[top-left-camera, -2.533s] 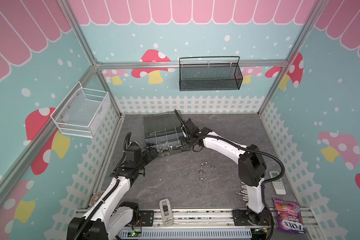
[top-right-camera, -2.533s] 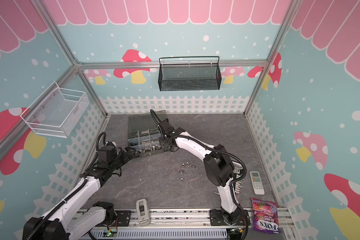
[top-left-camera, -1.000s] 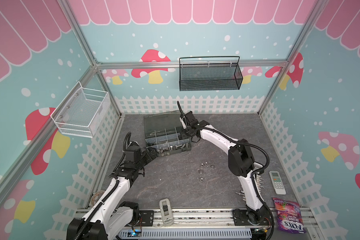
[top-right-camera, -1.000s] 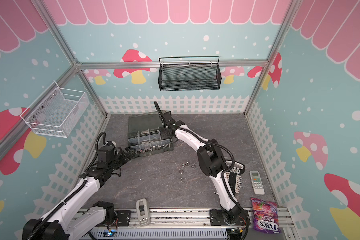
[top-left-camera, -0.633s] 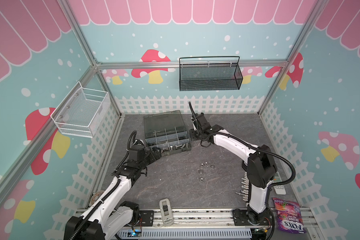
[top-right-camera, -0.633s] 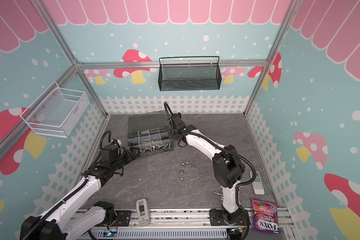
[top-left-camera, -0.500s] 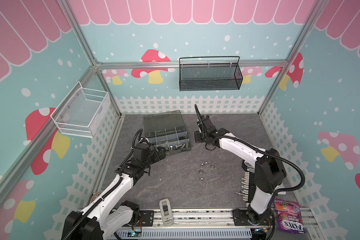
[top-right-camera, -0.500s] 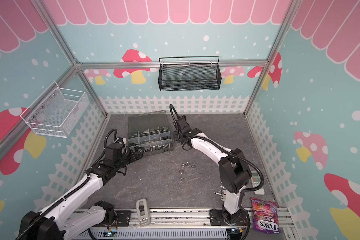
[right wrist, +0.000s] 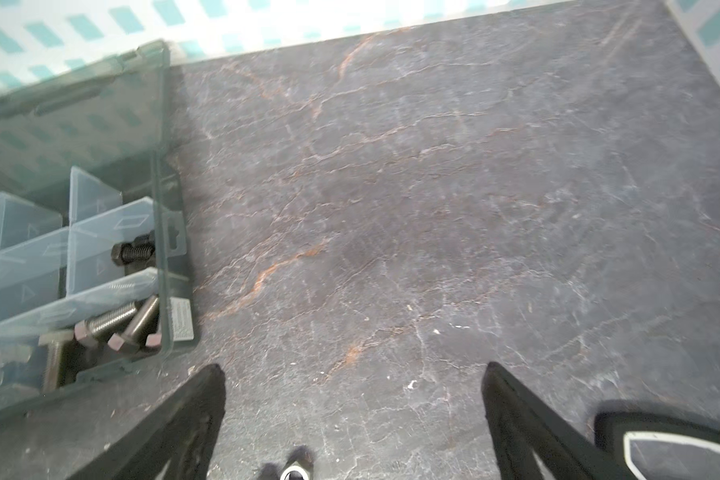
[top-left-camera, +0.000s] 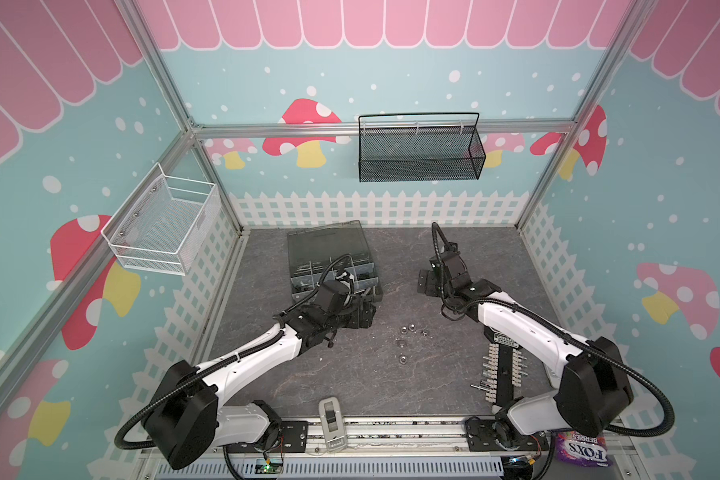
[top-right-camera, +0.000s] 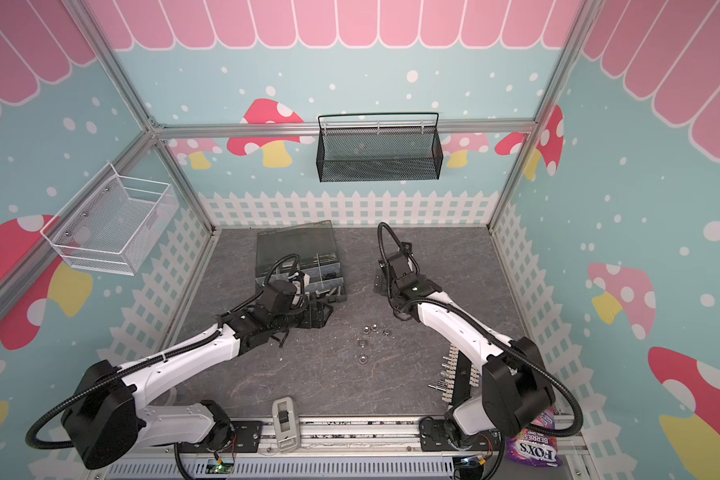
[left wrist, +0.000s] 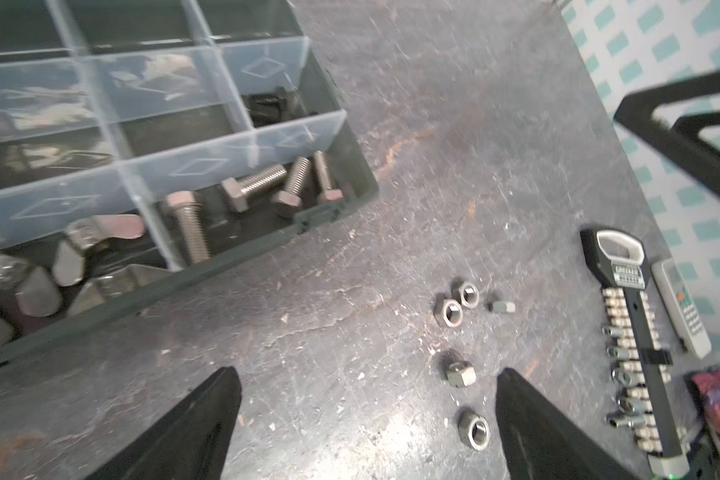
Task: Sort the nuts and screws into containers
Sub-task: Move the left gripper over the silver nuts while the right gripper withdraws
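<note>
My right gripper (top-left-camera: 427, 283) has just backed off the organizer box (top-left-camera: 327, 249) to centre right, jaws sprung wide and empty, so that drop looks done; my left gripper (top-left-camera: 362, 316), jaws also apart, has swung in toward the loose nuts (top-left-camera: 406, 330) at mid-frame, likely next

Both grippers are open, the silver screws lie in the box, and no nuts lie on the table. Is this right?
Not quite: the left wrist view shows several nuts loose on the table. The left gripper and right gripper are open, and silver screws lie in the box.
</note>
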Tool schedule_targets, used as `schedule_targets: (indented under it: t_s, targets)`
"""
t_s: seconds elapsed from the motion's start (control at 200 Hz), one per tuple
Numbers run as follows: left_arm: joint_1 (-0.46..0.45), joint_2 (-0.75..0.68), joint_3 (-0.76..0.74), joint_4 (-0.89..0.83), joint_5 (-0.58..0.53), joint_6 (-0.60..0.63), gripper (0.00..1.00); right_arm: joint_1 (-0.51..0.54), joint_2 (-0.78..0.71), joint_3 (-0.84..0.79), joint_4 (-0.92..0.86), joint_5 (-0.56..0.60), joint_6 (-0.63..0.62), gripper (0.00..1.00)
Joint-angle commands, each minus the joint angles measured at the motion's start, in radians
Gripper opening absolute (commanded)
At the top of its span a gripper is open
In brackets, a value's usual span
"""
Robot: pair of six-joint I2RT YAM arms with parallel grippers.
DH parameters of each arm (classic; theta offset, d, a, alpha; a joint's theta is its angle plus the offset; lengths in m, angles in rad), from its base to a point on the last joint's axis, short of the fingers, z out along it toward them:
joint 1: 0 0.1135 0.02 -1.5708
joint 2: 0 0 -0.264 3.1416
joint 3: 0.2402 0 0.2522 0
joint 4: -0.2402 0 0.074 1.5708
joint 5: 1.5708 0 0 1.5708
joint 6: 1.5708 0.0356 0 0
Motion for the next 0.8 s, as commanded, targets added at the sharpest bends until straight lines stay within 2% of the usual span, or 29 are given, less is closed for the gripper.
schedule_targets:
  t_s: [0.0, 0.25, 0.475, 0.65, 0.795]
  targets:
    - [-0.064, 0.063, 0.055, -0.012, -0.014, 0.06, 0.93, -0.038, -0.076, -0.053, 0.007, 0.066, 0.094, 0.97]
    - [-0.184, 0.212, 0.14, -0.061, -0.028, 0.223, 0.82, -0.113, -0.193, -0.157, 0.007, 0.048, 0.157, 0.97]
    - [-0.243, 0.299, 0.161, -0.074, -0.105, 0.409, 0.81, -0.136, -0.228, -0.186, 0.007, 0.032, 0.172, 0.97]
    - [-0.262, 0.366, 0.162, -0.018, -0.058, 0.477, 0.74, -0.143, -0.218, -0.184, 0.009, 0.018, 0.176, 0.97]
    - [-0.267, 0.42, 0.17, 0.025, -0.012, 0.483, 0.72, -0.146, -0.207, -0.181, 0.009, 0.004, 0.176, 0.97]
